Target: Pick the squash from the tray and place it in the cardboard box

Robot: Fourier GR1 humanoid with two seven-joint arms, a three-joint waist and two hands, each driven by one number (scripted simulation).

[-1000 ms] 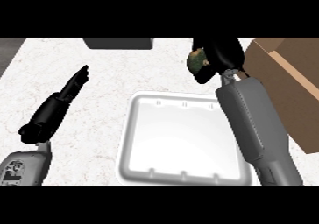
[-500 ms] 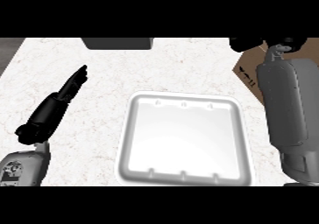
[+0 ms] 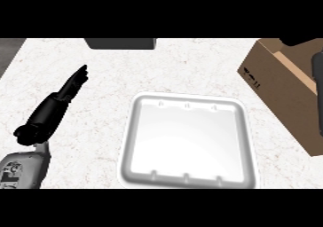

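Note:
The white tray (image 3: pixel 135 146) lies in the middle of the counter with nothing on it. The cardboard box (image 3: pixel 275 88) stands open at the right edge. My right forearm (image 3: pixel 320 88) reaches over the box's opening. Only a dark bit of the right hand (image 3: pixel 305 41) shows at the top right, above the box. The squash is not visible in the head view. My left hand (image 3: pixel 71 84) rests open at the left of the tray, its fingers straight and pointing away.
A dark object (image 3: pixel 120 43) sits at the counter's far edge, left of centre. The counter's left edge runs close to my left forearm (image 3: pixel 43 117).
My right arm has swung right, from above the tray's far right corner to over the box. The squash seen in that hand 1 s ago no longer shows. The left hand has not moved.

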